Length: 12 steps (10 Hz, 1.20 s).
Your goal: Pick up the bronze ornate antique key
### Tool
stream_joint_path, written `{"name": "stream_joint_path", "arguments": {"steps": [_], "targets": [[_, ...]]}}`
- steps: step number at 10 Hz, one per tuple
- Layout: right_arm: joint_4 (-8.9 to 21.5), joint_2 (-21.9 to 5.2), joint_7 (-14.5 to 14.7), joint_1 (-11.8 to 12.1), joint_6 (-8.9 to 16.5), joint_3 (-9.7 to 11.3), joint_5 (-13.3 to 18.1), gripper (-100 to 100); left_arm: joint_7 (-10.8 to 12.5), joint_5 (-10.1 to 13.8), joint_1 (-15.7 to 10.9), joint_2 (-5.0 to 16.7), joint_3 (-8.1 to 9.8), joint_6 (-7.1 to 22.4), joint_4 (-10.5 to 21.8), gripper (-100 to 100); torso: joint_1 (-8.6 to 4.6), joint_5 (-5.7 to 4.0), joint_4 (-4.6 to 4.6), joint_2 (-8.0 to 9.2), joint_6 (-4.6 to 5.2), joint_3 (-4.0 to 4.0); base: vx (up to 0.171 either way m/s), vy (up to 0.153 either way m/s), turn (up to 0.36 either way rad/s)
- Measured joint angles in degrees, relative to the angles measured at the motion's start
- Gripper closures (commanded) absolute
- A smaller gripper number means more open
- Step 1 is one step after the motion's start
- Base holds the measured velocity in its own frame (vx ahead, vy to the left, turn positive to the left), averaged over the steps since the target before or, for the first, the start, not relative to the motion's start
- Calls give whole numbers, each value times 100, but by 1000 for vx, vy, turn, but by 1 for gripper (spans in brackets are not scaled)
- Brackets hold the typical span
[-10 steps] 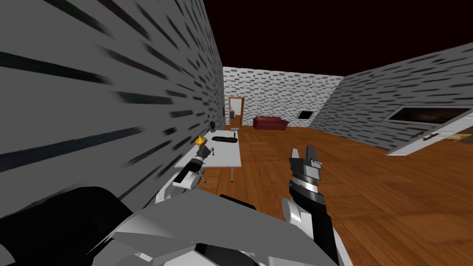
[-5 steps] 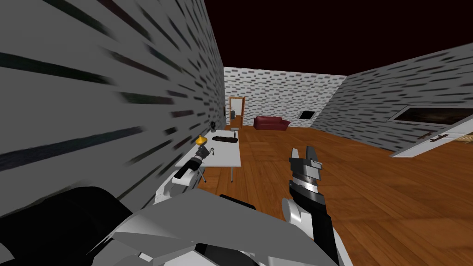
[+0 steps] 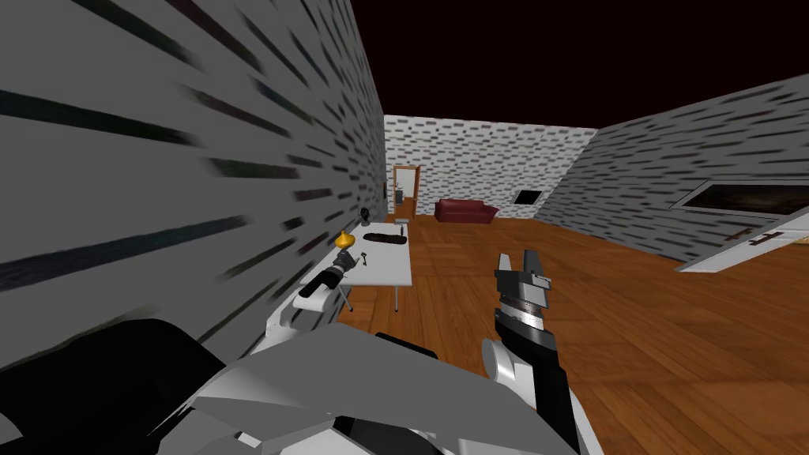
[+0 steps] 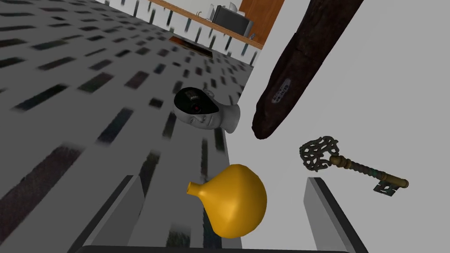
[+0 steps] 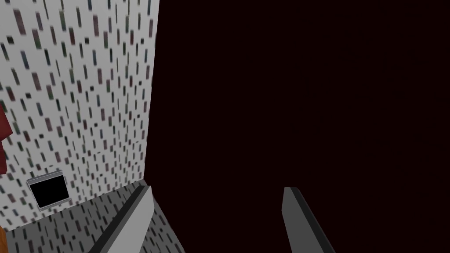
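The bronze key point(image 4: 351, 166) with an ornate dark bow lies flat on the white table point(image 4: 386, 88), just outside one finger of my open left gripper point(image 4: 224, 206). A yellow round vase point(image 4: 233, 200) sits beyond that gripper's fingertips, untouched. In the head view the key point(image 3: 364, 257) is a small dark shape on the table point(image 3: 387, 268), right beside my left gripper point(image 3: 345, 257). My right gripper point(image 3: 525, 265) is raised over the floor, open and holding nothing.
A long dark brown object point(image 4: 303, 61) lies on the table beyond the key. A grey mannequin head point(image 4: 203, 112) stands by the brick wall point(image 3: 197, 158). A red sofa point(image 3: 464, 210) and a doorway point(image 3: 404, 189) are at the far end, wooden floor point(image 3: 632, 316) to the right.
My left arm has moved a little away from the key. The right arm has not moved.
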Motion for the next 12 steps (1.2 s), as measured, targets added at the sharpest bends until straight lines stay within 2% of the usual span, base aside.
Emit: {"name": "stream_joint_path", "arguments": {"steps": [6, 9, 12], "targets": [[0, 0, 0, 0, 0, 0, 0, 0, 621, 343, -232, 242, 265, 886, 384, -100, 0, 0, 0, 0, 0, 0, 8, -14, 17], [0, 0, 0, 0, 0, 0, 0, 0, 900, 464, -345, 273, 384, 1399, 469, -100, 0, 0, 0, 0, 0, 0, 13, -12, 13], [0, 0, 0, 0, 0, 0, 0, 0, 1197, 672, -546, 371, 502, 1838, 751, -100, 3, 1, -1, -3, 0, -2, 14, -7, 7]]}}
